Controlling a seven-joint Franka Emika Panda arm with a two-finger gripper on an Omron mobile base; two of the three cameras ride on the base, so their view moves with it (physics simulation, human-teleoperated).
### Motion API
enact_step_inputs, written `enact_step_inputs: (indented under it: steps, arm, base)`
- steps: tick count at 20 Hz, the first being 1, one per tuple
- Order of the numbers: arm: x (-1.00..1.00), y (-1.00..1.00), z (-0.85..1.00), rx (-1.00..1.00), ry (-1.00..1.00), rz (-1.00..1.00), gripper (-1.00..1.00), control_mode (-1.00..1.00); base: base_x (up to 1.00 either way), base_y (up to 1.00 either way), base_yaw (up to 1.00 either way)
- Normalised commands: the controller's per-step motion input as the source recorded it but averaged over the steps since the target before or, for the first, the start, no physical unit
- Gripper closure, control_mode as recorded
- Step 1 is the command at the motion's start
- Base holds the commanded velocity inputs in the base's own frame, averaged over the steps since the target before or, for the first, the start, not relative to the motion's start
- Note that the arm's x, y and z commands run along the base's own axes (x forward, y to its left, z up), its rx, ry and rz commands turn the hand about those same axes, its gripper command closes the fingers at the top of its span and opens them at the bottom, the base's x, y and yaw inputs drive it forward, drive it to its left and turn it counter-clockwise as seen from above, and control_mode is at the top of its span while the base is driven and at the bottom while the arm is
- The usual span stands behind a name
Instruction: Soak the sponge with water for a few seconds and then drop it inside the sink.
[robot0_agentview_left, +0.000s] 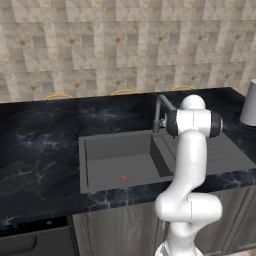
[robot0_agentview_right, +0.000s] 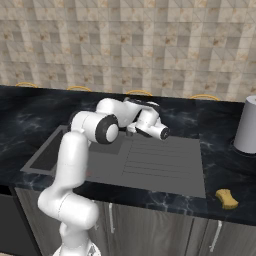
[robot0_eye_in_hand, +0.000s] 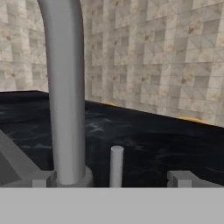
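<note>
Claw (robot0_eye_in_hand: 109, 178) spread wide, seemingly empty, arm reaching level toward the faucet (robot0_eye_in_hand: 65, 87).

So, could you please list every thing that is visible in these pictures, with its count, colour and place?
sink: one, dark grey, recessed in the countertop, ribbed drainboard on its right
faucet: one, grey, curved, behind the basin
faucet handle: one, grey, upright beside the faucet
red spot: one, on the basin floor
sponge: one, yellow, counter front edge, right of the sink
container: one, light grey, far right counter
countertop: one, black marbled
gripper: one, open, near the faucet, holding nothing
</note>
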Motion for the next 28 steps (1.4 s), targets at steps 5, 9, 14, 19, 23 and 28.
enact_step_inputs:
  steps: [5, 9, 14, 19, 23, 28]
  arm:
    - [0.13, 0.0, -0.09, 0.0, 0.0, 0.0, -1.0, -1.0]
    - [0.16, -0.01, -0.08, 0.0, 0.0, 0.0, -1.0, -1.0]
    - [0.12, -0.04, -0.06, 0.0, 0.0, 0.0, -1.0, -1.0]
    - [0.07, -0.04, -0.01, 0.0, 0.0, 0.0, -1.0, -1.0]
    - [0.1, -0.05, 0.0, 0.0, 0.0, 0.0, -1.0, -1.0]
    - [0.11, -0.09, -0.01, 0.0, 0.0, 0.0, -1.0, -1.0]
  base:
    - [0.0, 0.0, 0.0]
    - [0.0, 0.0, 0.0]
    - [0.0, 0.0, 0.0]
    - [0.0, 0.0, 0.0]
    - [0.0, 0.0, 0.0]
    - [0.0, 0.0, 0.0]
